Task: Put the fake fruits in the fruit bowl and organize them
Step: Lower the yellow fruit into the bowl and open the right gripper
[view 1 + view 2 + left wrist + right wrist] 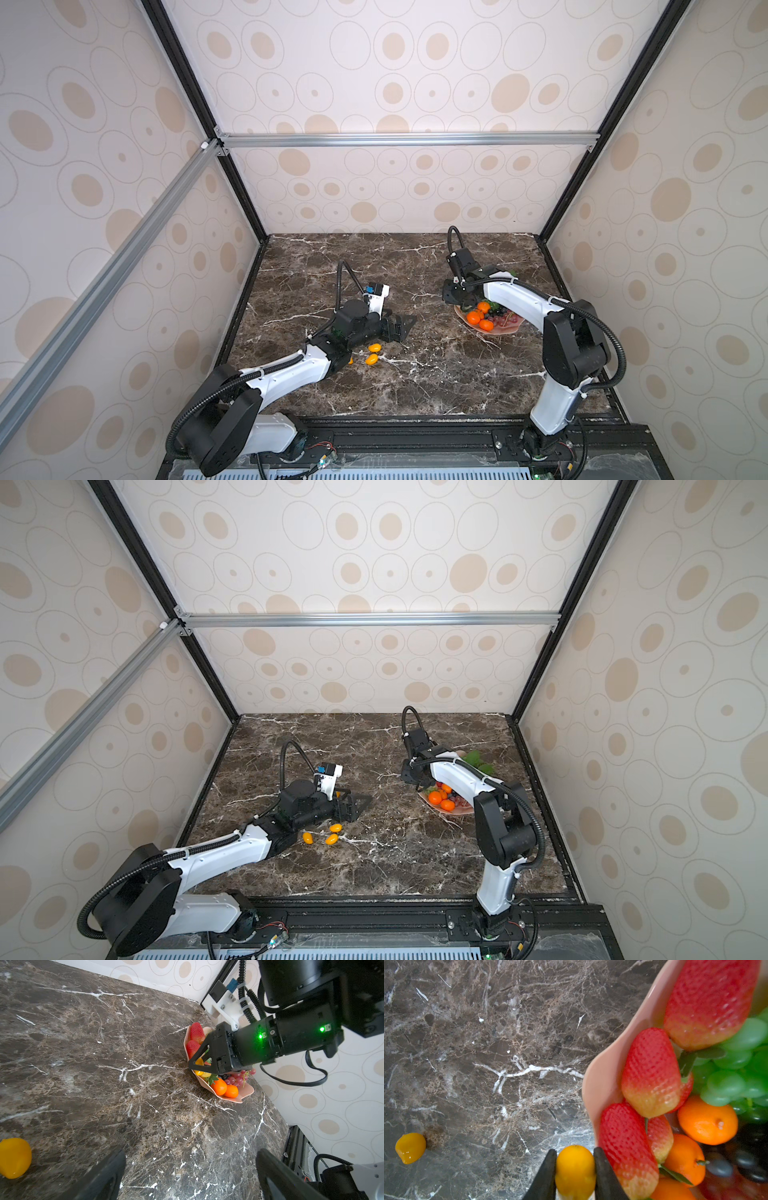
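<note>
Yellow oval fruit [575, 1172], hidden in both top views, sat pinched in the down-tilted right gripper [575, 1152] at the fruit bowl [602, 1076] rim; left gripper [191, 1151] gaped.

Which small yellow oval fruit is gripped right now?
The oval fruit pinched in the right gripper, at the fruit bowl rim; four others lie loose on the tabletop.

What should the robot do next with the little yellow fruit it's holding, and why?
Probably shift the right gripper a little way in over the fruit bowl before letting go. Its jaws are shut on the yellow fruit, which seems to hang just outside the rim, beside the strawberries.
</note>
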`<action>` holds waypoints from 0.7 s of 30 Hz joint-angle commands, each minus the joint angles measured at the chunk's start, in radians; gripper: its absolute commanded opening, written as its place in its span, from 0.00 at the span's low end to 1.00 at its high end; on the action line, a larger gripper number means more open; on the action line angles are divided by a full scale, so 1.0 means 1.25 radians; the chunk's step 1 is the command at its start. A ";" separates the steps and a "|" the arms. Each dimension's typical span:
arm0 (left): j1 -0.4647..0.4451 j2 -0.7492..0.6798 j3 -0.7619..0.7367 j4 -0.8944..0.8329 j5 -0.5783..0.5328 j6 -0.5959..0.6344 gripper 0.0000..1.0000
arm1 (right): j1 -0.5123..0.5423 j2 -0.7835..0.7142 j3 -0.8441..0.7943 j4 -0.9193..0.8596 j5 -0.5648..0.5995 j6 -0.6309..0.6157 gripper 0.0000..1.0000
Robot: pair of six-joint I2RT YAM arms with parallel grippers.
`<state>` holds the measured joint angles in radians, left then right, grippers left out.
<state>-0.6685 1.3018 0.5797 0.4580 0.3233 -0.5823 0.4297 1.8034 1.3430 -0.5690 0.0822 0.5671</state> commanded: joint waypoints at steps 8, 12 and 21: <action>-0.016 0.025 0.056 0.021 -0.001 0.025 0.99 | -0.021 -0.071 -0.042 0.025 -0.029 -0.010 0.29; -0.028 0.053 0.083 0.020 0.007 0.033 0.99 | -0.033 -0.117 -0.065 0.033 -0.032 -0.016 0.29; -0.070 0.134 0.150 0.031 0.016 0.041 0.99 | -0.089 -0.159 -0.117 -0.006 0.014 -0.025 0.29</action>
<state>-0.7376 1.4456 0.7113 0.4633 0.3317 -0.5560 0.3393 1.6192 1.2263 -0.5362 0.0666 0.5446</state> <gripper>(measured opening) 0.986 0.290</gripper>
